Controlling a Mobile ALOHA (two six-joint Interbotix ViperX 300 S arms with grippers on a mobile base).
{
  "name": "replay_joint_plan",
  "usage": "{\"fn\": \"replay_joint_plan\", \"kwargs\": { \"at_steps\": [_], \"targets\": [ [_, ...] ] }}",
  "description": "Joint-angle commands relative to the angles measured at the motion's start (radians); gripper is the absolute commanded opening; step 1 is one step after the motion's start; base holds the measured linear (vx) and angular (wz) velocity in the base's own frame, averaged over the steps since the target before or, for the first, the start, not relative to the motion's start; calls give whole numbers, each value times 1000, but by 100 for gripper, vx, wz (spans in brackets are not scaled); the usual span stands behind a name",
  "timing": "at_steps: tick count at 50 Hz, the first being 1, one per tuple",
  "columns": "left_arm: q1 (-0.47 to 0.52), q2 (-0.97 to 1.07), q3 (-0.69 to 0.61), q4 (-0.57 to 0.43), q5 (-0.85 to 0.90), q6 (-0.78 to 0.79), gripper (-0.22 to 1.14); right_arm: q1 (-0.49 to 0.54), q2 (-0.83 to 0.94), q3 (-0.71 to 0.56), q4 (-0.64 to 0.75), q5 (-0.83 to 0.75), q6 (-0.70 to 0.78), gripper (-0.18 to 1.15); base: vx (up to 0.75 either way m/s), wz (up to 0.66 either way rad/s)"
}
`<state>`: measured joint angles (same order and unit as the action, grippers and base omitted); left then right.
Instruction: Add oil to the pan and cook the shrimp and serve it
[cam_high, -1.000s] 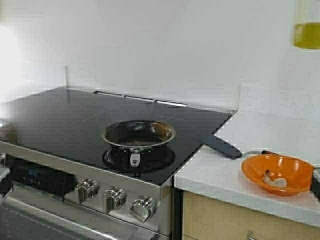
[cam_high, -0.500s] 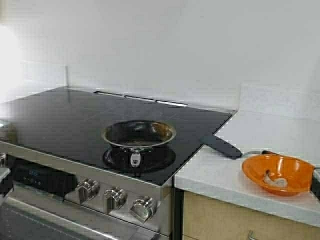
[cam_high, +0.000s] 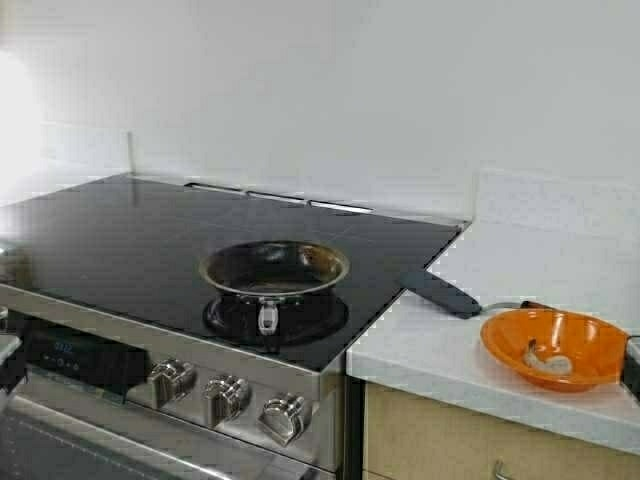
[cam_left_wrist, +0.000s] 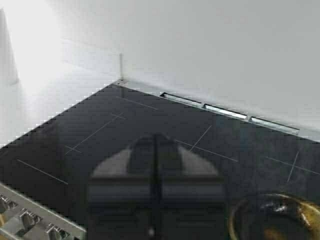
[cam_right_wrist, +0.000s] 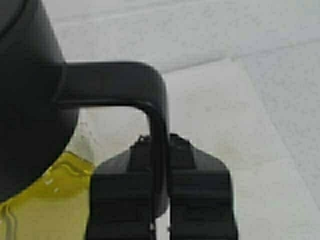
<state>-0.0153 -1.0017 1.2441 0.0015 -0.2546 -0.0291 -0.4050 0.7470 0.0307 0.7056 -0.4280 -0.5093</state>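
Note:
The steel pan (cam_high: 275, 268) sits on the black stovetop (cam_high: 120, 230), its short handle (cam_high: 267, 318) toward me; its rim also shows in the left wrist view (cam_left_wrist: 275, 217). The pale curled shrimp (cam_high: 548, 360) lies in the orange bowl (cam_high: 585, 335) on the counter at the right. My right gripper (cam_right_wrist: 161, 145) is shut on the black handle (cam_right_wrist: 152, 115) of the oil jug; yellow-green oil (cam_right_wrist: 45, 200) shows under its black lid (cam_right_wrist: 25, 85). The jug and both grippers are out of the high view. My left gripper (cam_left_wrist: 156, 142) is shut and empty above the stovetop.
A dark spatula blade (cam_high: 440, 293) lies across the stove's right edge onto the white counter (cam_high: 540, 260). Control knobs (cam_high: 228, 398) line the stove's front. A white wall (cam_high: 320, 90) stands behind.
The oil jug, seen at the top right of the high view one second ago, has been lowered and moved sideways out of that view. The pan, bowl and shrimp have not moved.

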Motion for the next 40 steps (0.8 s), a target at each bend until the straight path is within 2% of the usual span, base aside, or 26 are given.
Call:
{"fn": "replay_joint_plan", "kwargs": {
  "at_steps": [1, 8, 27, 40],
  "targets": [
    [2, 5, -9, 0, -8, 3, 3, -9, -5, -48, -109, -37, 123, 6, 0, 0],
    [2, 5, -8, 0, -8, 5, 3, -12, 35, -66, -184, -64, 213, 6, 0, 0],
    [2, 8, -6, 0, -8, 6, 3, -35, 149, -127, -193, -74, 219, 6, 0, 0],
    [2, 9, -5, 2, -8, 6, 3, -38, 179, -126, -193, -153, 218, 7, 0, 0]
  ]
}}
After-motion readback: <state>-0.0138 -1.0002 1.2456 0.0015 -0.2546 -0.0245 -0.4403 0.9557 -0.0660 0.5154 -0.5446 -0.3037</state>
